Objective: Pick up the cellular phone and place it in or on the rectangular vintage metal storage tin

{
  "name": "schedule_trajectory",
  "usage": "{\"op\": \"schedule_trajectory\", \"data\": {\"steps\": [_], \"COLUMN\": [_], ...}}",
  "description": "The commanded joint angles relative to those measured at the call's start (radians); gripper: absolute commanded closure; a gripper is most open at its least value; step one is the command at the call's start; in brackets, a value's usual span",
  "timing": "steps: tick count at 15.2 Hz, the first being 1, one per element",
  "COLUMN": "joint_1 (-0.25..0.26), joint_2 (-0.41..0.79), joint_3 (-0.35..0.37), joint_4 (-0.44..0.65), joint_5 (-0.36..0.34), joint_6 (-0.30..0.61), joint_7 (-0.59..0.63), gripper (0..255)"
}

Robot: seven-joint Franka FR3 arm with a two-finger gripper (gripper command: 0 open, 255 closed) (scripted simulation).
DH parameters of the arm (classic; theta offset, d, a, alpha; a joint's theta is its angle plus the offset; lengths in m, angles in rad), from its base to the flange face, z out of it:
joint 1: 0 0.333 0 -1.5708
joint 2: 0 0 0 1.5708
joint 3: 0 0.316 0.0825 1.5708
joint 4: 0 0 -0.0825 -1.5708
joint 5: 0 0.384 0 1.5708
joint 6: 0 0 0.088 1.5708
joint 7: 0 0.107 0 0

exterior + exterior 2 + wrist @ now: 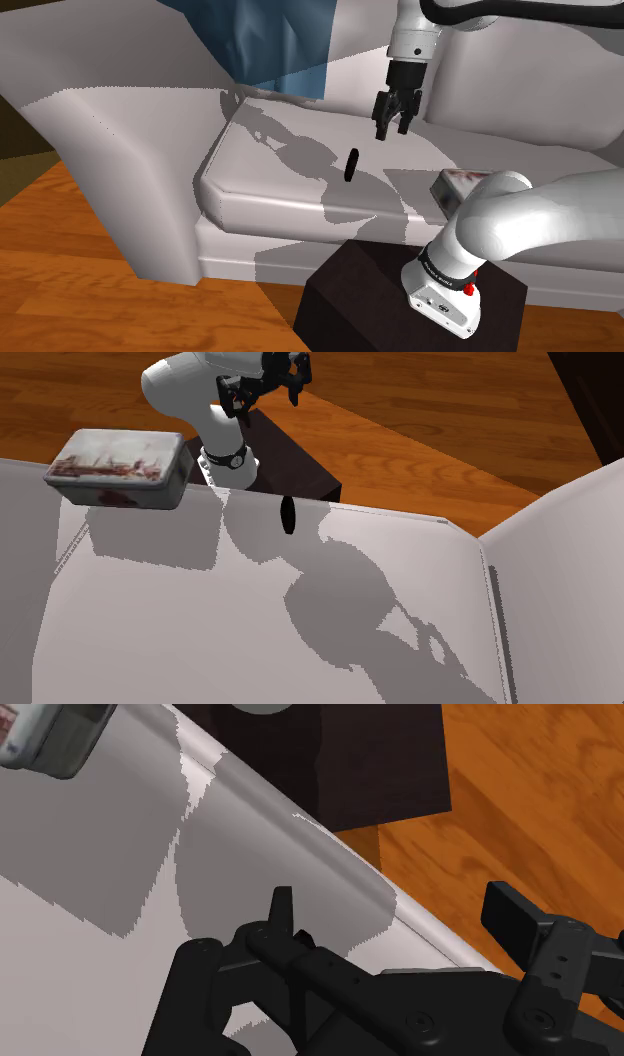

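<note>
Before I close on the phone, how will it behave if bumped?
The phone stands on a thin edge, so it will probably topple at a light touch. It looks like a flat slab, likely stiff. Near the front edge of the cushion, a push might drop it off.

Sofa seat cushion (270,165): pale grey, flat, rounded along its front edge, crossed by grey shadows. Armrest (110,160): same colour, broad, rising at the shoulder view's left and touching the cushion. Blue draped cloth (262,40): hanging down over the front of the sofa's back. Wooden floor (60,270): orange-brown planks, bordering the sofa's front.
</note>
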State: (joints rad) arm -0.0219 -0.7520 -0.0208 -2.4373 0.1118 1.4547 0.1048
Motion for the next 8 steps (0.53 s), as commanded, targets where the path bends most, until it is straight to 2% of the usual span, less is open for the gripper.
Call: {"op": "schedule_trajectory", "data": {"steps": [1, 8], "joint_1": [0.000, 0.011], "joint_2": [0.000, 0.099], "joint_3": [0.000, -0.069], "joint_4": [0.000, -0.114], "joint_5": [0.000, -0.062], "joint_6": [0.000, 0.310], "joint_7": [0.000, -0.195], "gripper": [0, 0]}}
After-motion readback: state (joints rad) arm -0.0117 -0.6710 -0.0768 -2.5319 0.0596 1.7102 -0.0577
